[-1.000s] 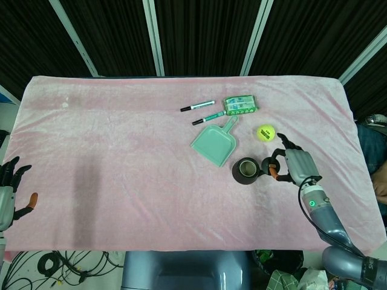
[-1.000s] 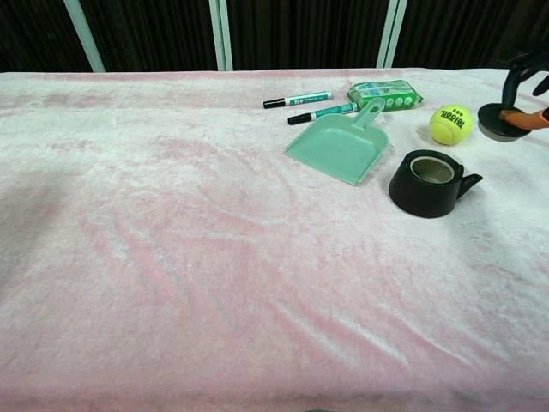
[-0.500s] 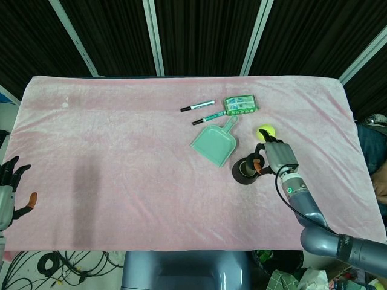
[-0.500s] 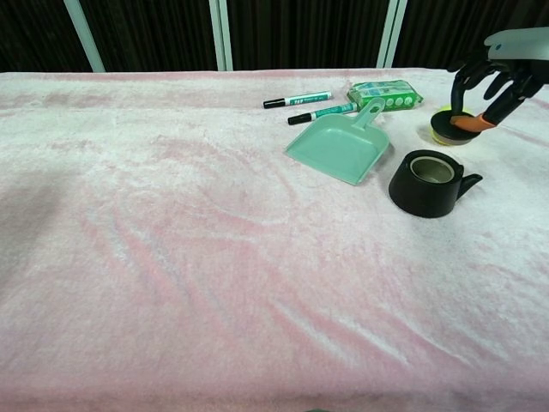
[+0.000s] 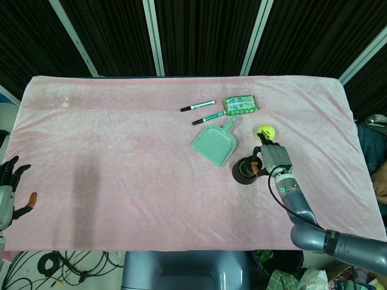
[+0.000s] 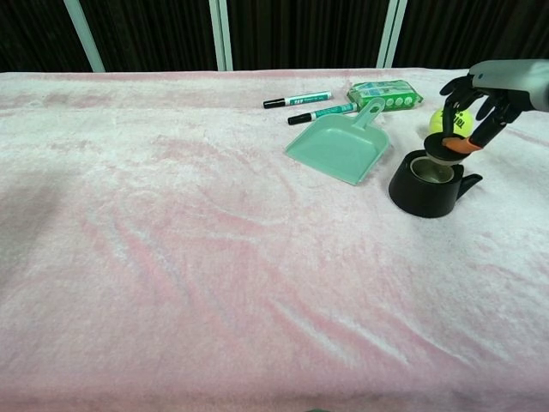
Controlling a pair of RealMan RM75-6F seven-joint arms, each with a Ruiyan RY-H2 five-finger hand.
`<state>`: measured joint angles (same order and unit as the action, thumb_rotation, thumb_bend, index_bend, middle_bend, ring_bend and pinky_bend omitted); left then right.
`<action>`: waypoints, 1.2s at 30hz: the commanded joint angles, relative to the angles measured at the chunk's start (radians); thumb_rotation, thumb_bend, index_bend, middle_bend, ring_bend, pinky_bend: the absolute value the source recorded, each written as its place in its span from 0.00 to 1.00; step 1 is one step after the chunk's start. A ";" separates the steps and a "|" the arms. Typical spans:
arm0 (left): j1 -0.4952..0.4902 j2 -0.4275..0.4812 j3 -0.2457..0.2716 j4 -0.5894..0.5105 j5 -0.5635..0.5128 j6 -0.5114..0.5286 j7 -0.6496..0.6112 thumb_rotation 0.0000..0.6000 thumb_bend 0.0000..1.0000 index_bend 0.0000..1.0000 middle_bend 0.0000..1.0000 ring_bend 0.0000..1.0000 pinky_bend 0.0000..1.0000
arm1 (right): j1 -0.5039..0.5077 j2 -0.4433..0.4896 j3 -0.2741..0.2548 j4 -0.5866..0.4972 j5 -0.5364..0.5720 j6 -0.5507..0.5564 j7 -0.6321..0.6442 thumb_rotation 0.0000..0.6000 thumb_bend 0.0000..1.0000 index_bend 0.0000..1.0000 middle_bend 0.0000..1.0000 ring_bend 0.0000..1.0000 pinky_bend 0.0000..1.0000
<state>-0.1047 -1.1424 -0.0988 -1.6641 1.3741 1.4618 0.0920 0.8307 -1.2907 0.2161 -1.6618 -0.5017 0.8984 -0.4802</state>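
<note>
Dark ribbed panels split by pale metal strips stand behind the worktop [image 5: 121, 151], which is covered edge to edge by a rumpled pink plush cloth. On it lies a mint-green dustpan [image 6: 339, 146], handle toward the far edge. Beside it sits a black teapot [image 6: 429, 184], open at the top. A green wipes packet [image 6: 384, 93] lies at the far side; its print is too small to read. Two markers [image 6: 297, 99] with white labelled barrels lie just left of the packet, their lettering illegible. A yellow tennis ball [image 5: 265, 131] carries dark lettering. The right hand [image 6: 480, 94] pinches a small dark lid [image 6: 443, 152] in its fingers just above the teapot's opening. The left hand [image 5: 9, 193] hangs off the near left edge, fingers spread and holding nothing.
</note>
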 commanded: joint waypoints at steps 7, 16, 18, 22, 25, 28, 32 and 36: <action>-0.001 0.002 -0.001 -0.001 -0.004 -0.002 0.000 1.00 0.39 0.16 0.00 0.00 0.00 | -0.003 -0.017 -0.009 0.034 0.018 -0.036 0.044 1.00 0.36 0.61 0.03 0.14 0.18; 0.001 0.003 -0.004 -0.006 -0.012 -0.001 0.001 1.00 0.39 0.16 0.00 0.00 0.00 | 0.008 -0.040 -0.022 0.065 0.009 -0.053 0.059 1.00 0.36 0.61 0.03 0.14 0.18; 0.001 0.004 -0.005 -0.006 -0.013 -0.001 0.000 1.00 0.39 0.16 0.00 0.00 0.00 | 0.011 -0.045 -0.022 0.073 0.011 -0.055 0.063 1.00 0.36 0.61 0.03 0.14 0.18; 0.000 0.005 -0.005 -0.006 -0.014 -0.003 -0.001 1.00 0.39 0.16 0.00 0.00 0.00 | 0.016 -0.050 -0.022 0.079 0.011 -0.054 0.067 1.00 0.36 0.61 0.03 0.14 0.18; -0.001 0.005 -0.005 -0.006 -0.014 -0.005 0.000 1.00 0.39 0.16 0.00 0.00 0.00 | 0.019 -0.049 -0.023 0.078 0.010 -0.051 0.070 1.00 0.36 0.61 0.03 0.14 0.18; -0.002 0.005 -0.005 -0.006 -0.015 -0.006 0.000 1.00 0.39 0.16 0.00 0.00 0.00 | 0.022 -0.048 -0.023 0.074 0.008 -0.049 0.071 1.00 0.36 0.61 0.03 0.14 0.18; -0.002 0.006 -0.005 -0.006 -0.016 -0.006 0.001 1.00 0.39 0.16 0.00 0.00 0.00 | 0.026 -0.050 -0.024 0.072 0.006 -0.047 0.074 1.00 0.36 0.61 0.03 0.14 0.18; -0.001 0.006 -0.005 -0.007 -0.016 -0.005 0.000 1.00 0.39 0.16 0.00 0.00 0.00 | 0.030 -0.056 -0.029 0.076 0.008 -0.051 0.075 1.00 0.36 0.61 0.03 0.14 0.18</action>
<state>-0.1062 -1.1365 -0.1038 -1.6707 1.3577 1.4568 0.0922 0.8602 -1.3461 0.1881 -1.5867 -0.4937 0.8477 -0.4053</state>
